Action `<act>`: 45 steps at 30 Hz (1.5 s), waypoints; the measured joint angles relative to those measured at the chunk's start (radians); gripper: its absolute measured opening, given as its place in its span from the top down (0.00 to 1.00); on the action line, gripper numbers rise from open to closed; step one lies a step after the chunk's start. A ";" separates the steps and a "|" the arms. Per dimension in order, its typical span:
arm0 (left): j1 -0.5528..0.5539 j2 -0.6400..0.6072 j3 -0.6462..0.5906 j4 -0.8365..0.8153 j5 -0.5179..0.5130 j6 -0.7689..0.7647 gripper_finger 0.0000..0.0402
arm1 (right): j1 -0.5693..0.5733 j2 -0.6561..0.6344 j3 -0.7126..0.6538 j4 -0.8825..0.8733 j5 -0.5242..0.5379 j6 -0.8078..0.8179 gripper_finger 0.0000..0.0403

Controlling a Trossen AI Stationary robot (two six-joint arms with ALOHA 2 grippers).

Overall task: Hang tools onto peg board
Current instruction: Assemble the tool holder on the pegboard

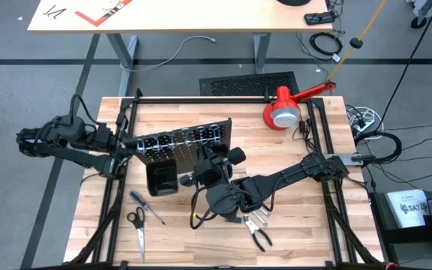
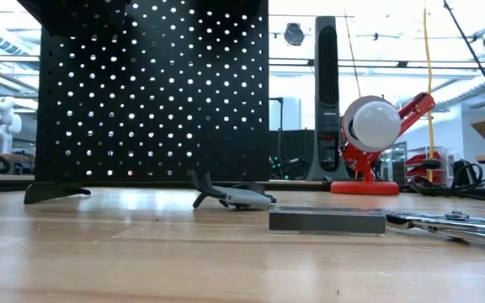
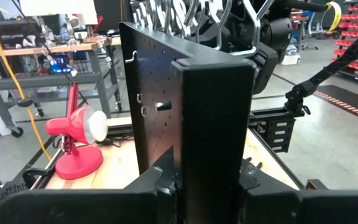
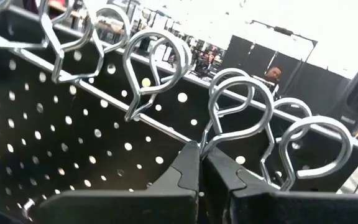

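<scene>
A: What is the biggest thing on the wooden table (image 1: 306, 225)?

B: The peg board (image 1: 182, 144). It stands upright near the table's middle, a black perforated panel with a row of silver rings (image 4: 236, 118) along its upper part and a black box bin (image 1: 161, 180) on its front. The low view shows its front face from table height, resting on a flat foot.

A: Where are the arms?

B: The left arm reaches in from the left side. The left gripper (image 1: 126, 144) is at the board's left edge, its fingers (image 3: 166, 177) pinching that edge, with the panel standing between them in the left wrist view. The right arm stretches from the right side across the table toward the board's front. The right gripper (image 4: 201, 163) is up at the ring row, its two fingers pressed together with the tips just below one silver ring; I see its wire held between them.

A: And the tools?

B: They lie on the table in front of the board. The black-handled scissors (image 1: 137, 229) and a thin screwdriver (image 1: 147, 207) are to the front left, near each other. The black-handled pliers (image 1: 261, 238) lie to the front right, beside some small metal pieces (image 1: 252, 222).

A: Anything else?

B: A red-and-white lamp (image 1: 283, 111) sits at the far right corner, well apart from the board.
</scene>
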 joint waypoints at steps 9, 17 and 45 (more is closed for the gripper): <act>0.000 0.000 0.000 -0.004 -0.024 -0.008 0.84 | -0.001 0.034 0.003 0.002 0.012 0.228 1.00; 0.000 0.000 0.001 -0.008 -0.032 -0.009 0.84 | 0.014 0.048 0.003 0.002 0.021 0.191 1.00; 0.001 0.001 0.004 -0.025 -0.097 -0.012 0.84 | 0.015 0.050 0.000 0.141 0.014 0.159 1.00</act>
